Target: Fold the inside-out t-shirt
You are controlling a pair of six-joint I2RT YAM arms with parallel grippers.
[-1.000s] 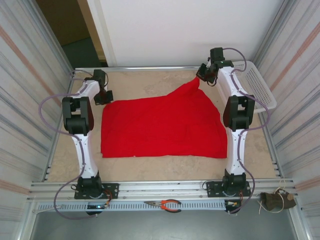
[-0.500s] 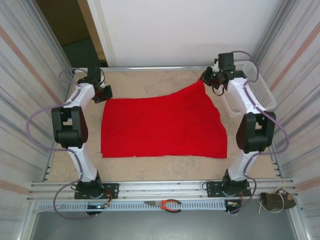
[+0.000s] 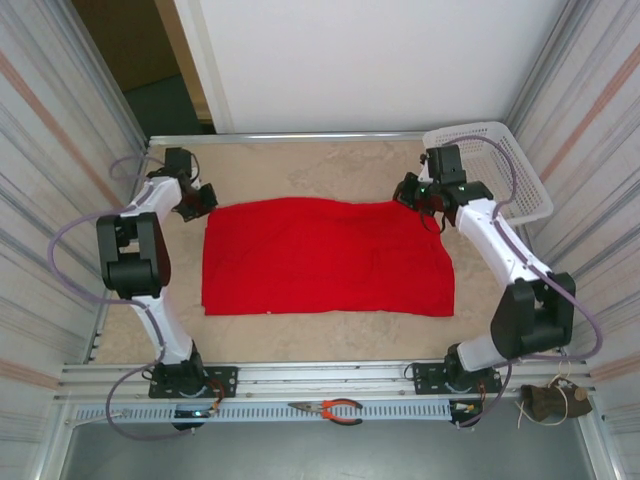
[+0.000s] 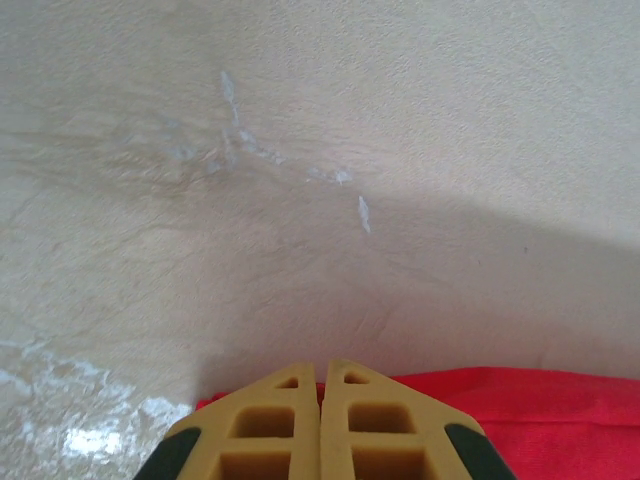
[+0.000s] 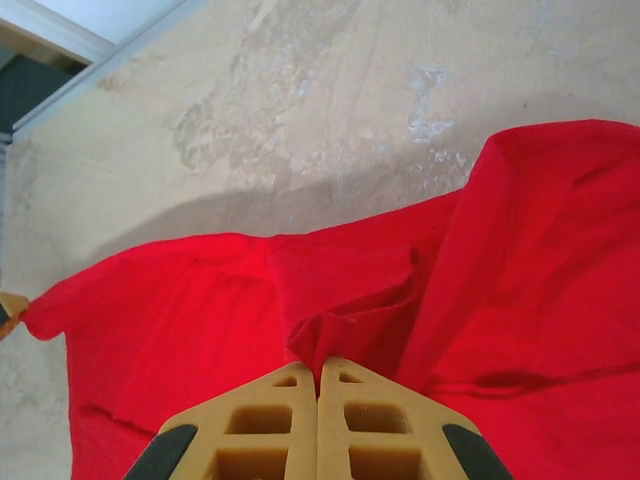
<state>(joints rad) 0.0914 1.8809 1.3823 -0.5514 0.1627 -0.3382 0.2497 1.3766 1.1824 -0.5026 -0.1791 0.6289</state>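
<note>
- At the far edge of the t-shirt [image 3: 325, 255], left jaws and right jaws are pressed together, each pinching one corner.
- It is lifted partly off the counter [image 3: 300, 165], long axis running between them.

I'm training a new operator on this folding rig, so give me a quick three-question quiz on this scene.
1. True or false: only the t-shirt's near part lies spread on the table.
2. What lies on the near rail? A pliers, B scissors, C tape.
3. Fill in: the right gripper is shut on the t-shirt's far ___ corner.
Key: 1 true; 2 A; 3 right.
</note>
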